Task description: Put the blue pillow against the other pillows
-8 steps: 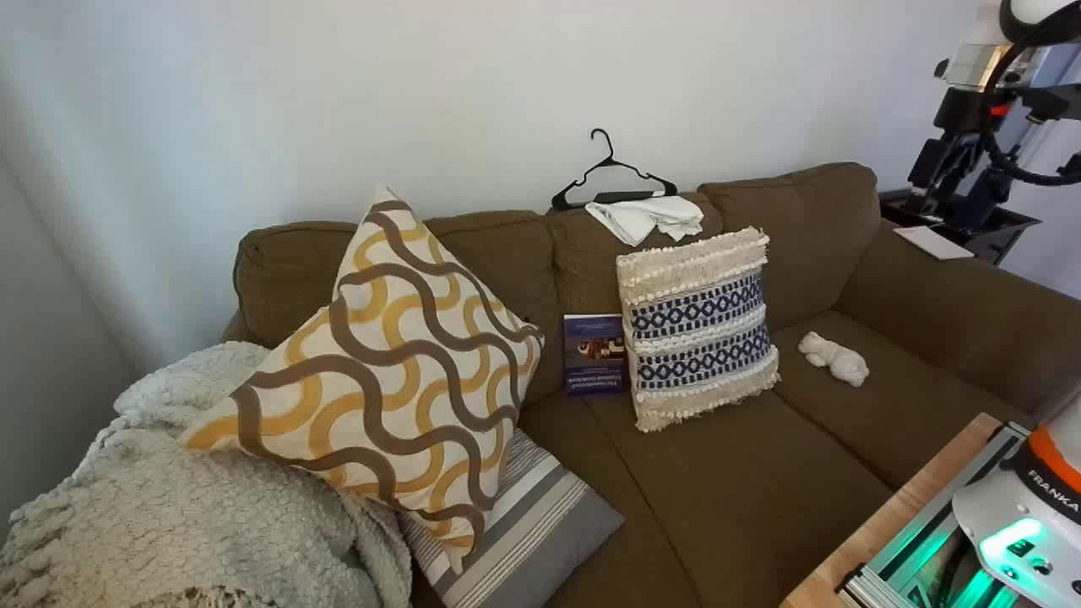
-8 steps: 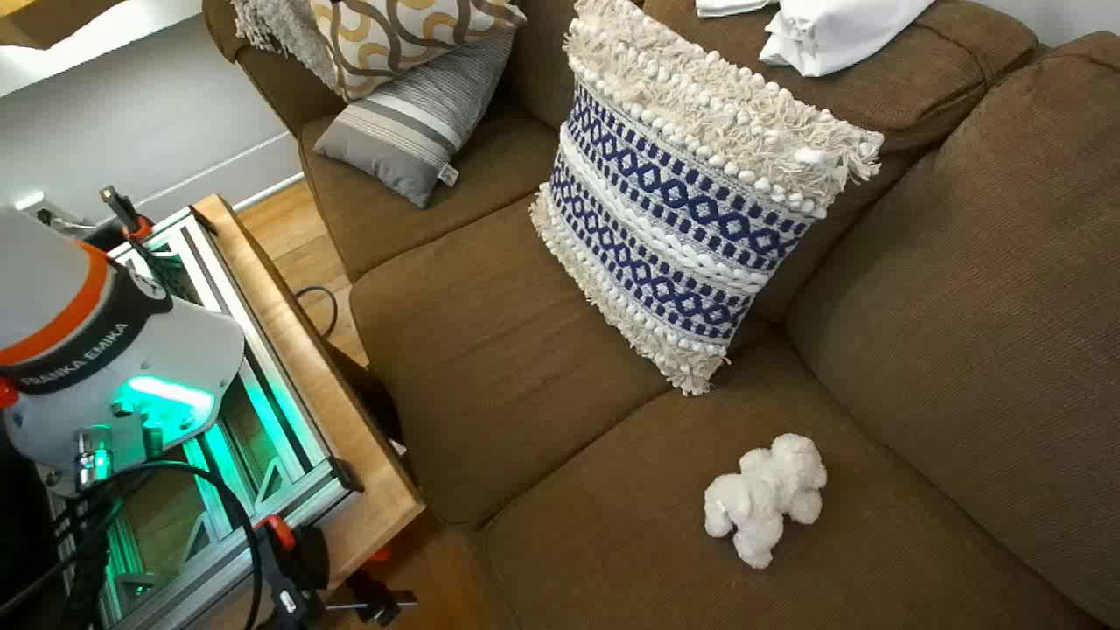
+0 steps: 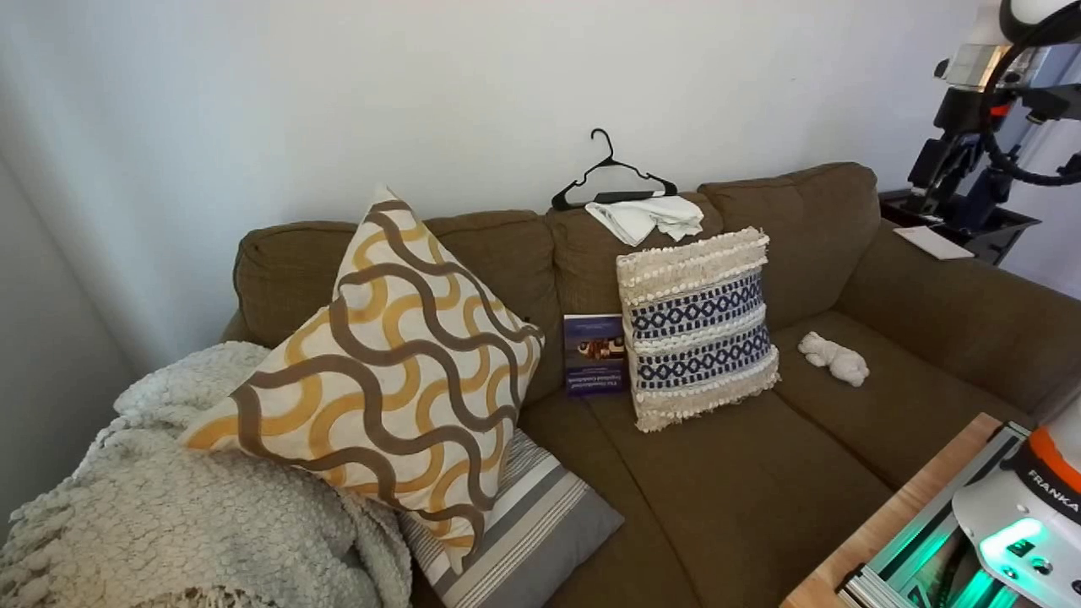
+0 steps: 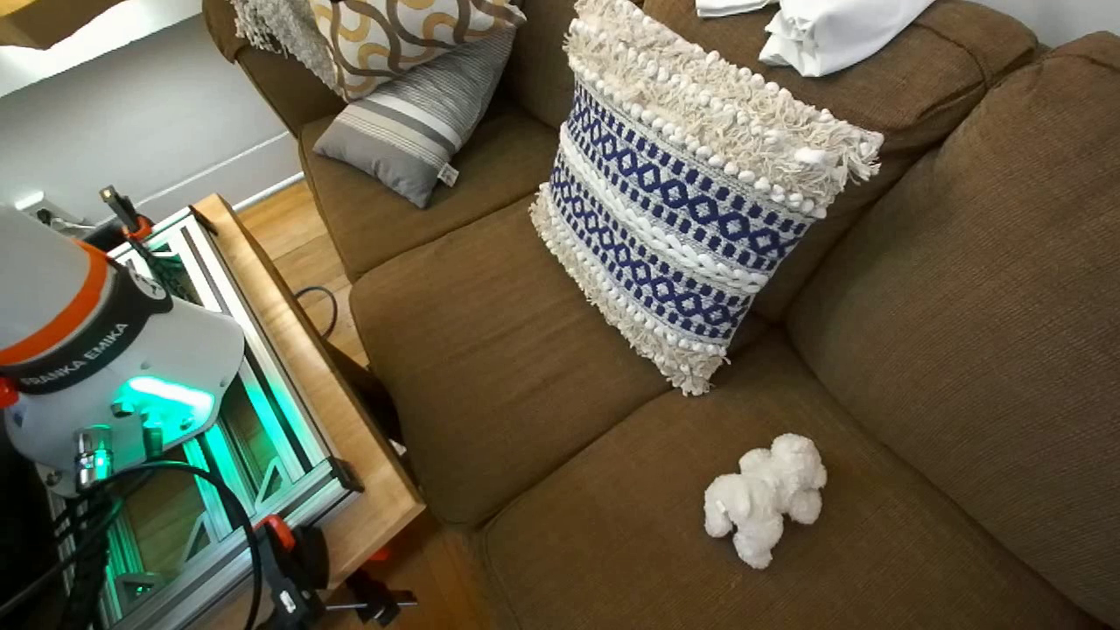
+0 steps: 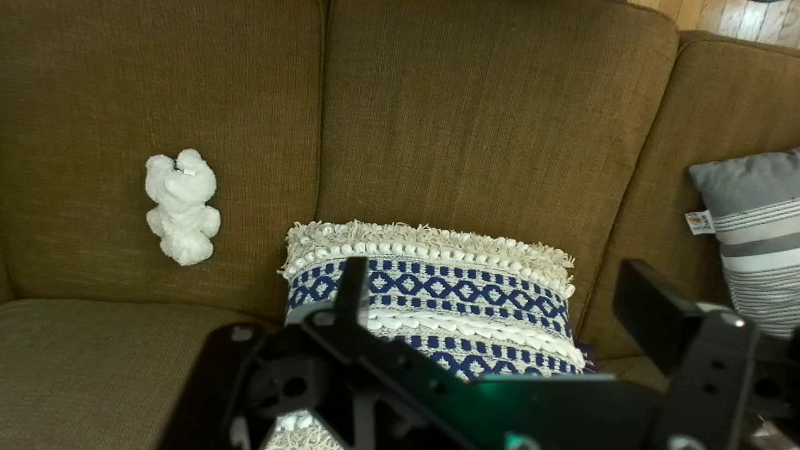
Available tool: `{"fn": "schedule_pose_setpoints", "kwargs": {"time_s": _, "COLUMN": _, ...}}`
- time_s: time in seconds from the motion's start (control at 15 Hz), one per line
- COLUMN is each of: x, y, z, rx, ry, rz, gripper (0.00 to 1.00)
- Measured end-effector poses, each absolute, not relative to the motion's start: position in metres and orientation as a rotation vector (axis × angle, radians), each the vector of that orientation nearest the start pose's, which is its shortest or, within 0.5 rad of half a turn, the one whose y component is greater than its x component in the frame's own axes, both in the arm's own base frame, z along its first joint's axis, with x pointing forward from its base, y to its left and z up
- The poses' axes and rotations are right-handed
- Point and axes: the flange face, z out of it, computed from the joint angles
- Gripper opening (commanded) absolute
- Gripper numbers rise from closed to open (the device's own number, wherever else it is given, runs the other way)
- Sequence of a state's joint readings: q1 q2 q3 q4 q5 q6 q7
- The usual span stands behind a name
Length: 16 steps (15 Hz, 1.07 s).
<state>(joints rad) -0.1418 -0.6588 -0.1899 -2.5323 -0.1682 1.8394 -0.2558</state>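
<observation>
The blue pillow (image 3: 699, 333) stands leaning against the sofa back, its navy-and-white bands facing out; it also shows in an exterior view (image 4: 669, 197) and the wrist view (image 5: 437, 284). The mustard wavy pillow (image 3: 405, 363) stands tilted at the sofa's far end from it, also in an exterior view (image 4: 411, 35). The grey striped pillow (image 3: 540, 528) lies partly under it and shows in the wrist view (image 5: 762, 231). My gripper (image 5: 500, 297) is open and empty, its fingers in front of the blue pillow in the wrist view. In an exterior view the gripper (image 3: 950, 190) hangs apart from the pillows.
A purple book (image 3: 594, 359) stands between the blue pillow and the wavy one. A white plush toy (image 4: 764, 499) lies on the seat. A hanger (image 3: 612, 173) and white cloth (image 3: 646, 218) rest on the backrest. A knitted blanket (image 3: 203, 498) lies beside the wavy pillow.
</observation>
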Motion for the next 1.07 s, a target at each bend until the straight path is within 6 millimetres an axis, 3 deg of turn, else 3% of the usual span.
{"fn": "schedule_pose_setpoints", "kwargs": {"time_s": 0.2, "x": 0.326, "y": -0.130, "z": 0.484, "rx": -3.173, "ry": 0.014, "rz": 0.075, "gripper": 1.00}}
{"fn": "schedule_pose_setpoints", "kwargs": {"time_s": 0.4, "x": 0.343, "y": -0.126, "z": 0.487, "rx": -3.138, "ry": 0.245, "rz": -0.022, "gripper": 1.00}}
{"fn": "schedule_pose_setpoints", "kwargs": {"time_s": 0.73, "x": 0.421, "y": -0.130, "z": 0.483, "rx": -3.004, "ry": 0.622, "rz": -0.213, "gripper": 1.00}}
{"fn": "schedule_pose_setpoints", "kwargs": {"time_s": 1.07, "x": 0.507, "y": -0.145, "z": 0.458, "rx": -2.871, "ry": 0.997, "rz": -0.250, "gripper": 1.00}}
